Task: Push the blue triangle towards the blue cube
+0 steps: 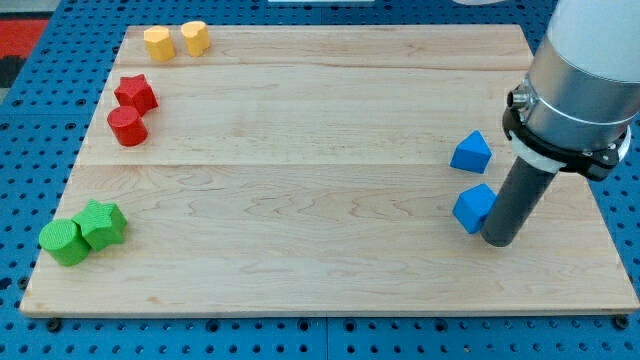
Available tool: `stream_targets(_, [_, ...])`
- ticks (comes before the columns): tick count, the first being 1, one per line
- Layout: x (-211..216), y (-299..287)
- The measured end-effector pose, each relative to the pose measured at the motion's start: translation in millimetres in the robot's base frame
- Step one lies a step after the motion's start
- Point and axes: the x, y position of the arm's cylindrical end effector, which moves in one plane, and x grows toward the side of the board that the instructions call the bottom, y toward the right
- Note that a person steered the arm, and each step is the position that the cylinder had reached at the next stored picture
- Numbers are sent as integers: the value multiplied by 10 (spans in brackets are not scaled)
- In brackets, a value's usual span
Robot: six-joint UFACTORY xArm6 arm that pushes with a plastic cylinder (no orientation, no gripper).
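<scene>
The blue triangle (471,152) lies on the wooden board at the view's right. The blue cube (473,208) sits just below it, a small gap apart. My tip (497,240) rests on the board at the cube's lower right side, touching or nearly touching it. The rod rises from there up to the arm's grey body at the view's top right. The triangle is above and a little left of my tip, with the cube between them.
A red star-like block (135,94) and a red cylinder (127,126) sit at the left. Two yellow blocks (157,43) (194,38) lie at the top left. Two green blocks (65,243) (101,223) lie at the bottom left. The board's right edge (590,200) is a few cube widths from my tip.
</scene>
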Motion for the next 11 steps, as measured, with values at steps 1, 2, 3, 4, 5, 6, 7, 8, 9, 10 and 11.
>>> stream_targets(1, [-291,411])
stream_targets(2, [-1037,586])
stream_targets(3, [-1803,648])
stream_targets(4, [-1543,275])
stream_targets(5, [-1232,-287])
stream_targets(6, [-1221,-295])
stream_targets(7, [-1111,-234])
stream_targets(8, [-854,-233])
stream_targets(9, [-758,-175])
stream_targets(10, [-974,-2])
stream_targets(11, [-1243,-221])
